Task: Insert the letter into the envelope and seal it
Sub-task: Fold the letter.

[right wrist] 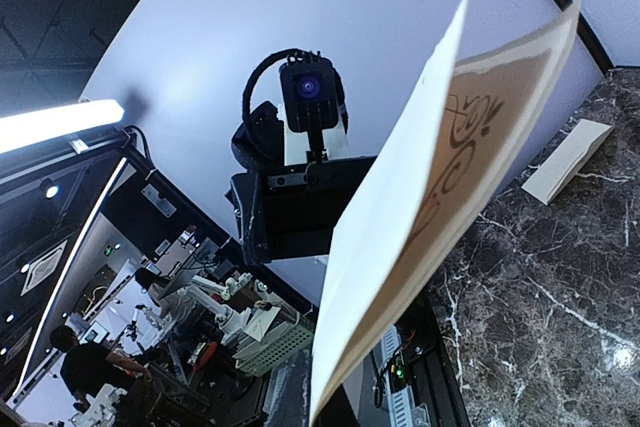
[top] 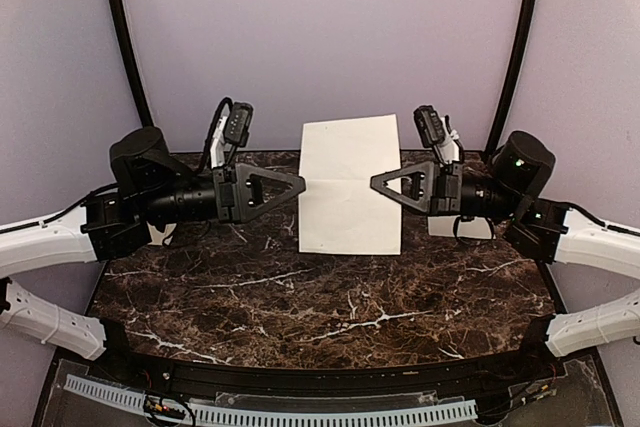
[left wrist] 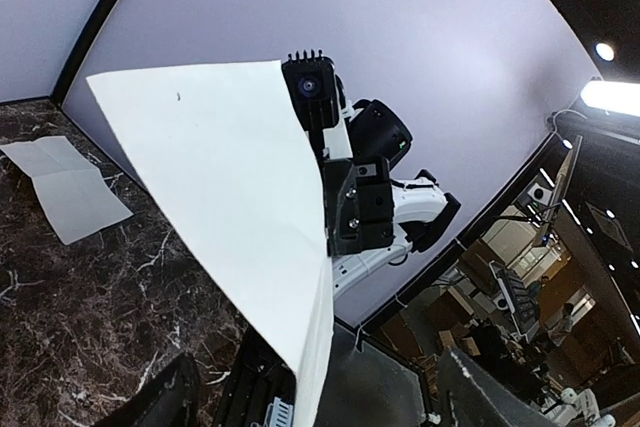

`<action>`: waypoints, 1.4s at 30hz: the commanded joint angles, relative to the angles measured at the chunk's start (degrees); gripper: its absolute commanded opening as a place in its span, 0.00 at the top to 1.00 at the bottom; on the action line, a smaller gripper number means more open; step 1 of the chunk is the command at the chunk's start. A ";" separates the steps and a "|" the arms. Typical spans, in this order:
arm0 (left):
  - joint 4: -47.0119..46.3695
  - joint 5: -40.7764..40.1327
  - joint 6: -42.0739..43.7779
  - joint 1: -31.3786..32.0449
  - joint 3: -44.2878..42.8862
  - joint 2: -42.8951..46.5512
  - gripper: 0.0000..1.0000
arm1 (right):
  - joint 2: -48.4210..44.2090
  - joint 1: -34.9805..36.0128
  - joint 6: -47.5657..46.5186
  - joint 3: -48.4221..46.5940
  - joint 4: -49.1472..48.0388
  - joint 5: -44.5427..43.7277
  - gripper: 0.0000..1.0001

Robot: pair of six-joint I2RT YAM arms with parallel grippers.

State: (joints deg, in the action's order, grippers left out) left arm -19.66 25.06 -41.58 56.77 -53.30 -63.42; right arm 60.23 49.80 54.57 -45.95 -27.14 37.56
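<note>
Top external view shows the creased cream paper letter (top: 345, 152) up above the dark marble table (top: 300, 312), pinched tight by the right gripper (top: 375, 183), while the left gripper (top: 300, 184) gapes wide at its other edge, maybe touching.

Pale lavender wall (top: 320, 37) behind; dark white-veined marble table (top: 330, 307); bright strip light (right wrist: 50, 127) overhead.

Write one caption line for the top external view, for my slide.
Above a marble table, the right pincer holds the cream letter upright; the left pincer stands open at its other edge.
</note>
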 commanded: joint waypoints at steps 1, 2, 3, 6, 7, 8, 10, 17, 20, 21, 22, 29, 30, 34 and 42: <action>-1.51 0.60 -1.48 -0.26 -1.75 -0.97 0.28 | 0.47 0.30 -0.78 -0.88 -0.97 1.38 1.00; -1.87 0.65 -1.66 -0.31 -1.65 -1.12 0.30 | 0.49 0.30 -0.85 -0.89 -0.80 1.68 1.00; -2.66 0.90 -2.01 -0.40 -1.44 -1.34 0.35 | 0.56 0.34 -0.98 -0.81 -0.78 1.80 1.00; -3.44 0.81 -2.68 -0.58 -1.30 -1.80 0.46 | 0.55 0.38 -1.29 -0.55 -0.70 2.06 1.00; -3.53 0.59 -3.06 -0.64 -1.22 -1.84 0.51 | 0.60 0.35 -1.38 -0.59 -0.63 2.22 1.00; -3.74 0.51 -3.24 -0.75 -1.12 -1.94 0.54 | 0.73 0.38 -1.50 -0.55 -0.37 2.37 1.00; -4.28 0.57 -3.74 -0.93 -0.80 -2.09 0.61 | 0.99 0.33 -1.79 -0.67 0.18 2.62 1.00; -4.68 1.10 -4.90 -1.66 -0.06 -2.24 0.83 | 1.92 0.38 -4.59 -2.62 4.69 2.51 1.00; -3.95 1.43 -4.47 -2.23 -0.10 -2.27 0.94 | 2.79 0.38 -5.24 -3.40 5.33 2.65 1.00; -3.38 1.41 -4.38 -2.34 -0.07 -2.20 0.96 | 2.93 0.38 -5.32 -3.56 5.34 2.77 1.00; -3.07 1.40 -4.03 -2.60 -0.01 -2.13 1.00 | 2.90 0.38 -5.36 -3.61 5.50 2.44 1.00; -0.84 1.71 -1.74 -3.39 2.41 0.13 1.00 | -1.18 0.25 -8.59 -3.36 12.37 -5.52 0.18; -0.43 1.73 -1.02 -3.50 3.13 0.39 1.00 | -1.73 0.17 -9.40 -3.78 14.00 -6.60 0.10; 3.13 6.75 3.53 -3.60 3.65 -0.01 1.00 | -3.10 0.04 -14.83 -7.44 25.37 -12.68 0.01; 6.65 20.22 7.54 -3.39 3.63 -4.70 1.00 | -0.11 -0.25 -26.17 -20.28 47.99 -19.65 0.01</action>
State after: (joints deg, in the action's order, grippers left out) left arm -14.98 36.95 -36.82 53.36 -50.37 -66.61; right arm 58.04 49.78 36.14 -59.66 9.02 21.54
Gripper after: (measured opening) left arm 0.009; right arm 0.986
